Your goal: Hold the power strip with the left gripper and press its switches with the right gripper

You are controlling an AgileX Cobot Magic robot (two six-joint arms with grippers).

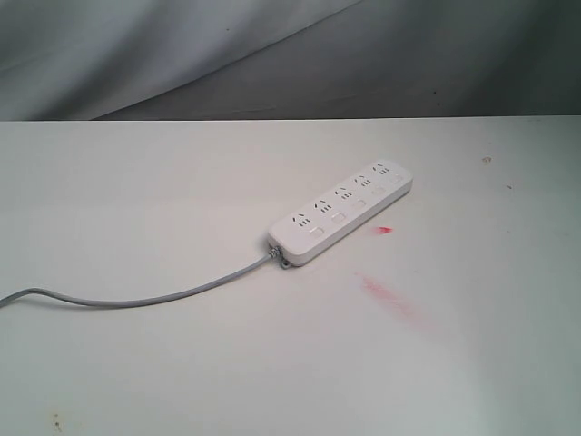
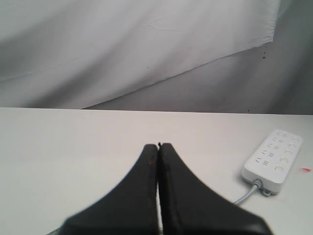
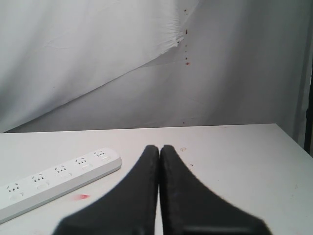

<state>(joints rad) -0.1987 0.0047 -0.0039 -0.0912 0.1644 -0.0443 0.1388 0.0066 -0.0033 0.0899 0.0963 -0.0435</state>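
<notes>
The long white power strip [image 1: 343, 211] lies slanted on the white table, its grey cord [image 1: 136, 301] trailing off to the left edge. Its small white switches [image 1: 338, 218] run in a row beside the socket groups. Neither arm shows in the exterior view. My left gripper [image 2: 158, 146] is shut with nothing in it, well short of the power strip [image 2: 274, 159], which lies off to one side. My right gripper [image 3: 160, 147] is likewise shut and empty, with the power strip [image 3: 54, 182] off to its side and apart from it.
Red smears [image 1: 388, 295] mark the table [image 1: 136, 209] just in front of the strip, with a smaller red spot [image 1: 384, 230] beside it. A grey cloth backdrop [image 1: 272, 54] hangs behind the table's far edge.
</notes>
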